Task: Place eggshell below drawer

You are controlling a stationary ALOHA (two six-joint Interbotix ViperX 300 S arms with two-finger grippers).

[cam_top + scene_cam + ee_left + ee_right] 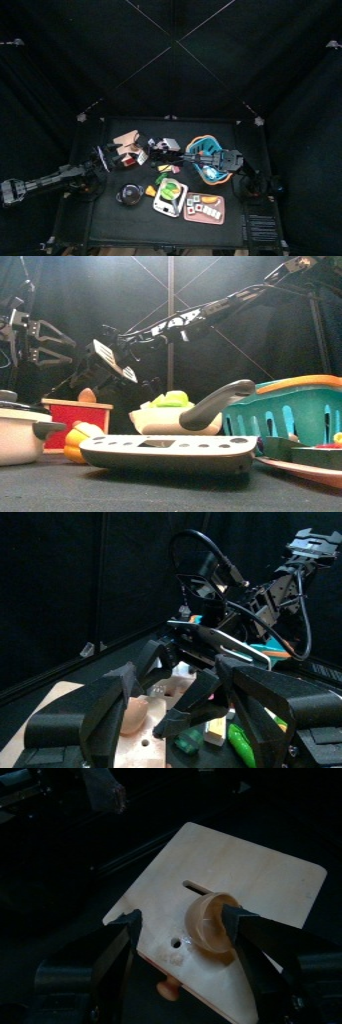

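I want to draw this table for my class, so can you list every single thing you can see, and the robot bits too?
eggshell: one, light brown, back left, on top of the wooden board.
drawer: one, pink-red, back left.
wooden board: one, tan with a round knob, behind the drawer.
basket: one, teal and orange, right side.
white toy stove: one, holding a pan of green and orange pieces, front middle.
pot: one, white outside, front left.
plate: one, reddish, front right, small pieces on it.
left gripper: one, black, jaws open, by the drawer.
right gripper: one, black, jaws open, at the eggshell on the board.
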